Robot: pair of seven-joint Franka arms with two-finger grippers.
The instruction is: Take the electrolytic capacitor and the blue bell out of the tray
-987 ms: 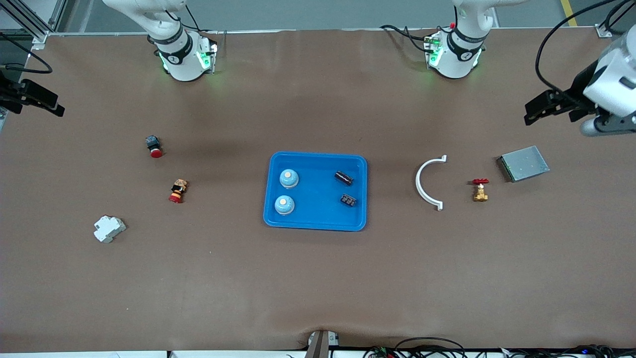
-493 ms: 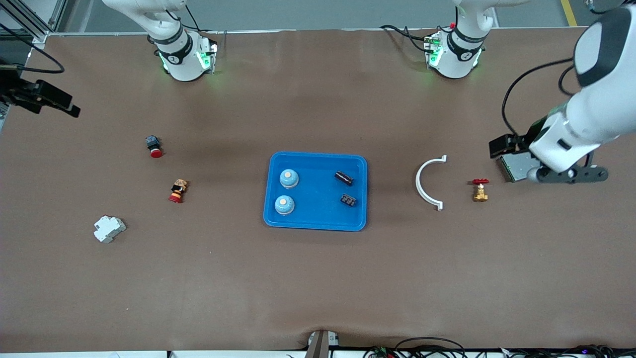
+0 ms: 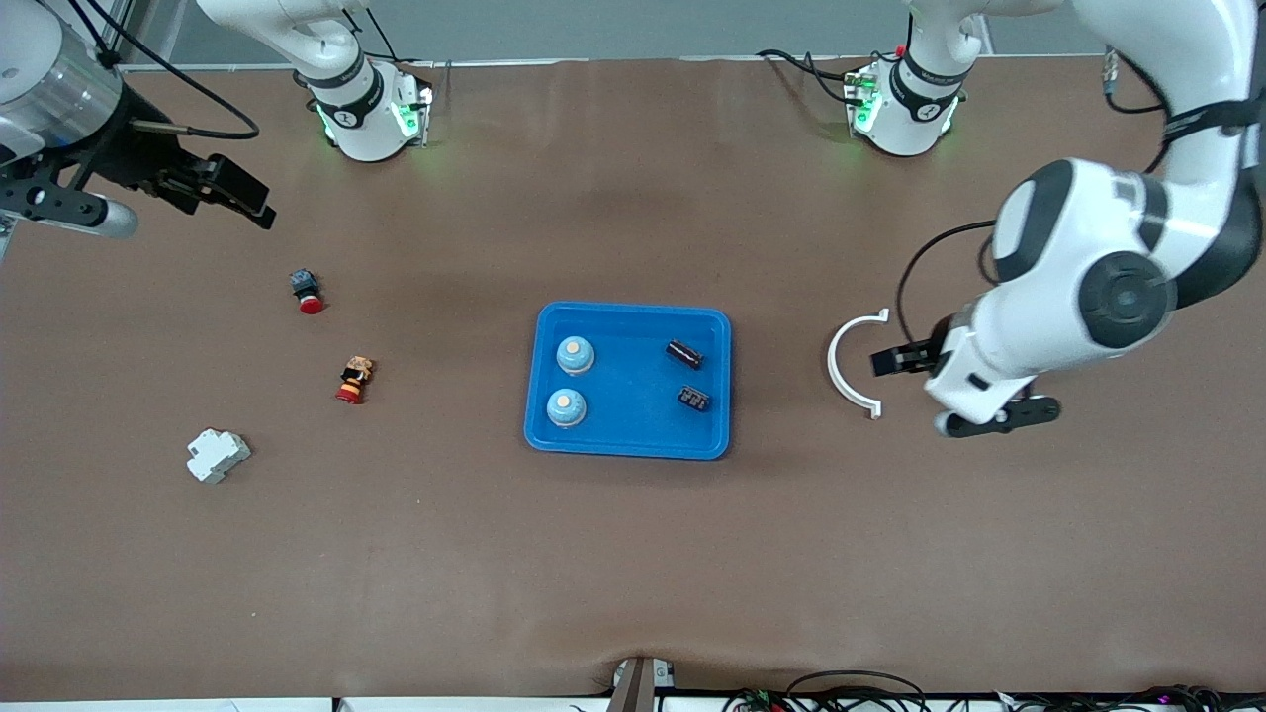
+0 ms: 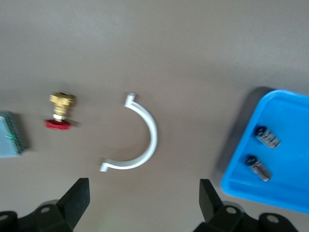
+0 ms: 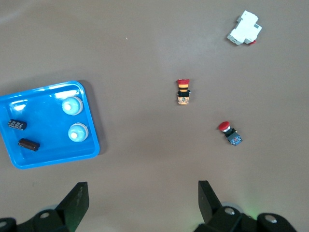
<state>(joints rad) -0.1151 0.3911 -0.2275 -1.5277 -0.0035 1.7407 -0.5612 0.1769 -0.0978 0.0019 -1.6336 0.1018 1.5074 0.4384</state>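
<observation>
From the front, nothing has left the tray [image 3: 629, 445]: two blue bells [image 3: 575, 354] and two dark capacitors [image 3: 684, 353] sit inside. The left gripper [image 3: 890, 360] hovers over the white clamp [image 3: 843, 366]; the right gripper [image 3: 232, 193] hangs over bare table near its base.

The left wrist view shows spread fingers [image 4: 77, 198], empty.

The right wrist view shows the same.
</observation>
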